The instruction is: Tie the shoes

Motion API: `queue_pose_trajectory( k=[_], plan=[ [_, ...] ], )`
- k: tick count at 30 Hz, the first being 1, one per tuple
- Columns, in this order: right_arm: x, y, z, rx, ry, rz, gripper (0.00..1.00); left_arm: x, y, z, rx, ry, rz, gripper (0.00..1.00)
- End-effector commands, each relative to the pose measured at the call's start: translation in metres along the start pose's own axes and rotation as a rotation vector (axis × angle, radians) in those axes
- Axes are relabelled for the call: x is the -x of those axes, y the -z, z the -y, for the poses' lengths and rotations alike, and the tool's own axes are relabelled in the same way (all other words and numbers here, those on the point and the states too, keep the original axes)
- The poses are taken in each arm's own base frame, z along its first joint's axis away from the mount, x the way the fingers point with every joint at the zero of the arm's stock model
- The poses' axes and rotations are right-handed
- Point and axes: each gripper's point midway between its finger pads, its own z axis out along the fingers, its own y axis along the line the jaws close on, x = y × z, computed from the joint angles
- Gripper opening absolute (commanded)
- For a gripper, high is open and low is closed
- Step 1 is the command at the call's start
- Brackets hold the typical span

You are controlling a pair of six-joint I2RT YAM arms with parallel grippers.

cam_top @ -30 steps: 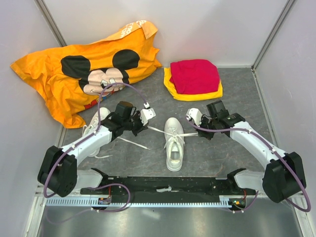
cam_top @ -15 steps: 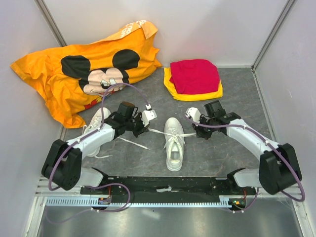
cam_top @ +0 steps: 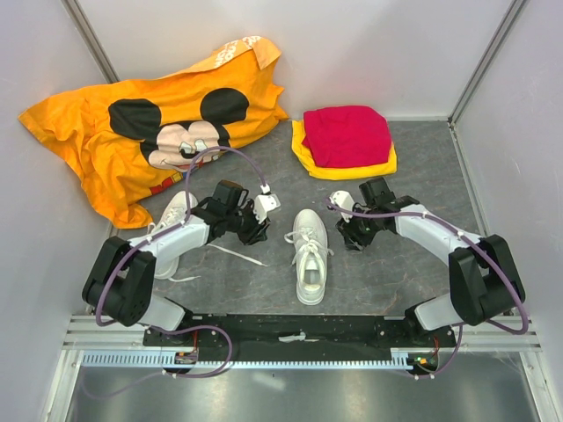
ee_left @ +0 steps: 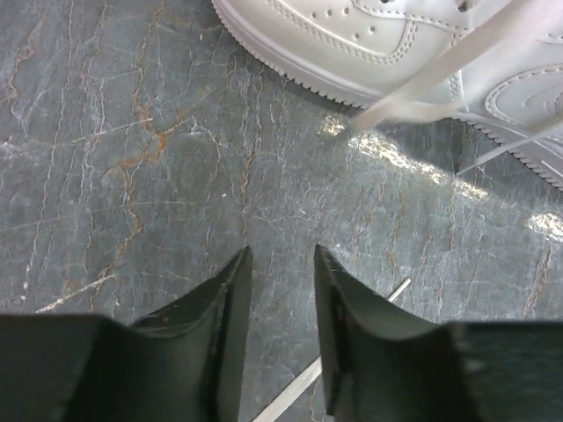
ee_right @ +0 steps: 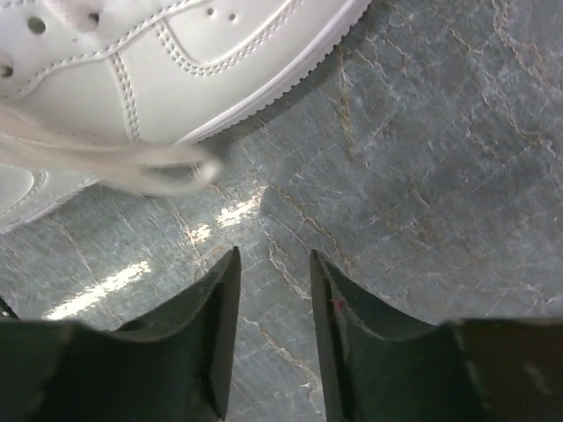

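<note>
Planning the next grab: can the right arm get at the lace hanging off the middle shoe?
Probably yes: the right gripper is open, with only floor between it and the lace beside the shoe.

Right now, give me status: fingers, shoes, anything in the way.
Left fingers open, empty; right fingers open, empty. Centre shoe between them, laces slack. Second shoe partly under left arm. Shirt, cloths at far side.

The left arm (cam_top: 167, 243) hides much of the left shoe (cam_top: 179, 206). Both wrist views cut off the middle shoe (ee_left: 369, 35); its lace (ee_right: 123, 163) looks blurred.
</note>
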Motion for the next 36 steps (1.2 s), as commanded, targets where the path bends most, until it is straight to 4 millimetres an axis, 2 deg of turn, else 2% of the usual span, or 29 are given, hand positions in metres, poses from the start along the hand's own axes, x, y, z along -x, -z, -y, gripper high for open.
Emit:
queue_pose_trajectory(
  k=[1, 4, 5, 8, 13, 15, 17, 18, 22, 25, 29, 30, 33, 36],
  plan=[
    [0.027, 0.024, 0.005, -0.022, 0.027, 0.054, 0.52, 0.021, 0.015, -0.001, 0.003, -0.013, 0.056, 0.49],
    [0.044, 0.047, 0.012, -0.06, 0.042, 0.092, 0.65, 0.034, 0.03, -0.001, 0.012, -0.017, 0.095, 0.53],
    [0.047, 0.052, 0.014, -0.067, 0.043, 0.097, 0.73, 0.036, 0.035, 0.0, 0.011, -0.012, 0.103, 0.53],
    [0.06, 0.071, 0.014, -0.072, 0.064, 0.132, 0.85, 0.052, 0.052, 0.0, 0.018, -0.025, 0.149, 0.55],
    [0.086, 0.085, 0.0, -0.008, 0.077, 0.238, 0.93, 0.082, 0.069, 0.019, -0.059, -0.107, 0.263, 0.55],
    [0.092, 0.082, -0.002, 0.011, 0.035, 0.258, 0.93, 0.098, 0.07, 0.026, -0.105, -0.134, 0.31, 0.54],
    [0.099, 0.08, -0.003, 0.031, 0.014, 0.285, 0.93, 0.104, 0.06, 0.03, -0.147, -0.12, 0.31, 0.51],
    [0.1, 0.077, -0.004, 0.045, -0.023, 0.286, 0.93, 0.116, 0.057, 0.036, -0.167, -0.142, 0.323, 0.5],
    [0.105, 0.071, -0.009, 0.086, -0.086, 0.315, 0.93, 0.134, 0.031, 0.051, -0.227, -0.138, 0.334, 0.46],
    [0.101, 0.067, -0.012, 0.099, -0.116, 0.314, 0.93, 0.134, 0.011, 0.064, -0.271, -0.132, 0.311, 0.45],
    [0.092, 0.065, -0.011, 0.076, -0.134, 0.298, 0.94, 0.116, -0.013, 0.079, -0.301, -0.122, 0.242, 0.43],
    [0.09, 0.066, -0.01, 0.06, -0.136, 0.294, 0.94, 0.104, -0.019, 0.08, -0.306, -0.097, 0.209, 0.42],
    [0.085, 0.067, -0.009, 0.037, -0.143, 0.286, 0.95, 0.08, -0.028, 0.077, -0.274, -0.05, 0.138, 0.4],
    [0.078, 0.065, -0.012, 0.036, -0.16, 0.273, 0.95, 0.064, -0.026, 0.077, -0.252, -0.033, 0.094, 0.38]
  ],
)
